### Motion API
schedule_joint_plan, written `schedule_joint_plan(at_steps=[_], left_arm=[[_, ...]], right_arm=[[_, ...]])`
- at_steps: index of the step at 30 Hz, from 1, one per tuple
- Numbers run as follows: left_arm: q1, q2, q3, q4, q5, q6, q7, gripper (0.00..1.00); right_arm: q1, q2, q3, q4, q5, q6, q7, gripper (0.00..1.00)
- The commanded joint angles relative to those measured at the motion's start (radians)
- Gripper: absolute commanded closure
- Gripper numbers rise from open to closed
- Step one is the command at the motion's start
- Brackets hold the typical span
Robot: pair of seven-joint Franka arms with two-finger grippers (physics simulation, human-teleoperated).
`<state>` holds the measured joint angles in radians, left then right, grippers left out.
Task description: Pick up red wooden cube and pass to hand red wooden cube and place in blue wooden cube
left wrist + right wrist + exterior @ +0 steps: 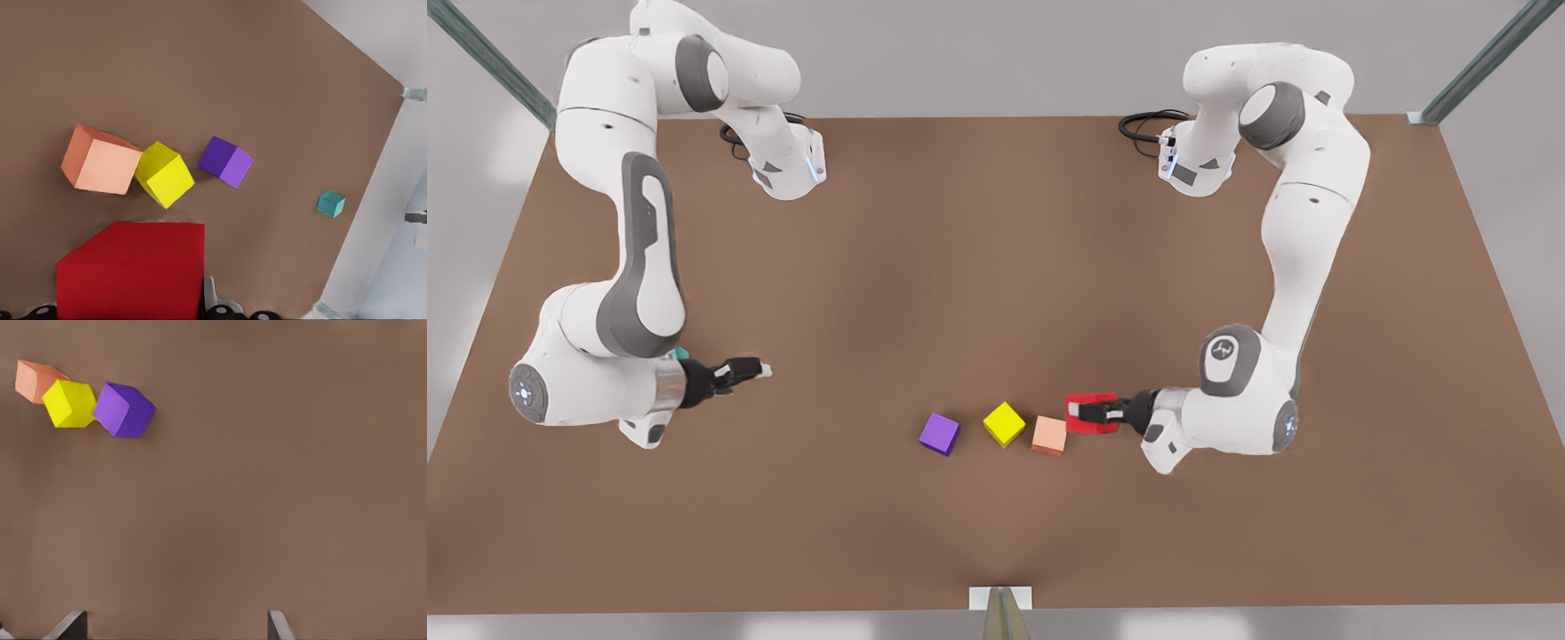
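Brown tabletop (996, 293) under grey walls. At the front view's right, left gripper (1087, 412) clamped on the small bright red wooden cube (1091, 414), just beside a peach-orange cube (1049, 436), yellow cube (1004, 423) and purple cube (939, 433). At the front view's left, right gripper (754, 368) waiting, fingers (279, 625) spread wide, holding nothing, near the small teal cube (331, 203).

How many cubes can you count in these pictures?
5. Red cube in the left gripper; peach cube, yellow cube and purple cube in a row beside it; teal cube partly hidden under the other arm.
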<state>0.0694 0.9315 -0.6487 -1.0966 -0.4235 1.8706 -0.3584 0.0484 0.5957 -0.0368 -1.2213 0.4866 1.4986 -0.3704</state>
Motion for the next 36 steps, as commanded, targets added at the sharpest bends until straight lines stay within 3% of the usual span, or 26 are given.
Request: schedule_joint_plan(at_steps=[1,4,8,21,36], left_arm=[[-0.01,0.073,-0.081,0.032,-0.132,0.033,-0.139,0.45],[-0.046,0.141,-0.129,0.066,-0.227,0.242,-0.022,0.45],[-0.135,0.167,-0.137,0.112,-0.27,0.358,0.21,0.45],[-0.143,0.179,-0.138,0.11,-0.322,0.371,0.34,0.45],[-0.201,0.188,-0.137,0.116,-0.347,0.467,0.334,0.45]], right_arm=[[0.001,0.075,0.0,0.071,0.314,-0.011,-0.953,0.0],[0.002,0.144,0.001,0.068,0.507,0.035,-1.374,0.0],[0.057,0.184,0.001,0.068,0.661,0.098,-1.65,0.0],[0.226,0.228,0.001,0.034,0.932,0.285,-1.676,0.0],[0.277,0.253,0.003,0.02,1.0,0.368,-1.668,0.0]])
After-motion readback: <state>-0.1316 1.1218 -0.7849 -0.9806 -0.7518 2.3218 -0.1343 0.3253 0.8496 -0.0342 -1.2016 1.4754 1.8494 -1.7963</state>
